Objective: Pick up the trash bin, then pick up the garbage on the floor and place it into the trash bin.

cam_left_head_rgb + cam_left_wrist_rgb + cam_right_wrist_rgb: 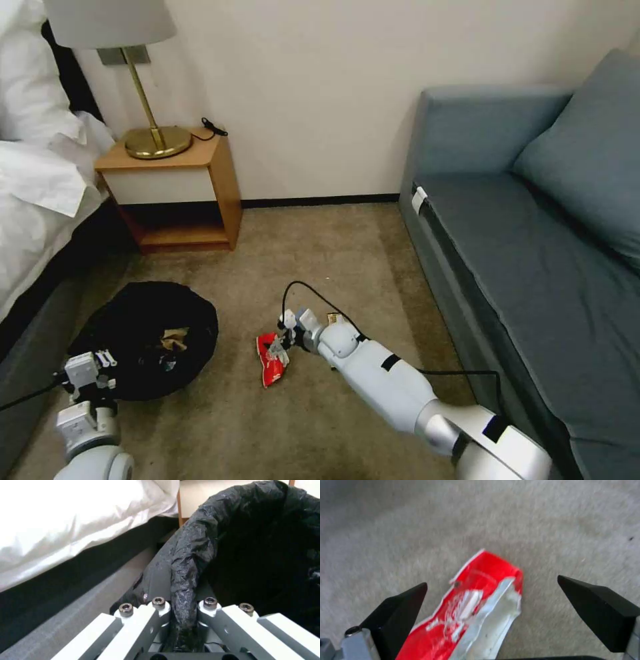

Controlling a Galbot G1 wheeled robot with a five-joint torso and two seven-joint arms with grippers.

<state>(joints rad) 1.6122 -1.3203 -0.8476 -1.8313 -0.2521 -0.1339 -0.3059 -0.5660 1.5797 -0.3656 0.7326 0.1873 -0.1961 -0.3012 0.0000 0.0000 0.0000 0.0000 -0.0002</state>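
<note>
You are in a bedroom, likely a hotel room, bed with white linen on your left, wooden nightstand carrying a brass lamp, blue-grey sofa on your right, beige carpet underfoot.

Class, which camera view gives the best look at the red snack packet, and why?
The right wrist view: the red snack packet lies large on the carpet between the open jaws of the right gripper. The head view shows it small on the floor beside that gripper. The left wrist view looks at the trash bin instead.
</note>
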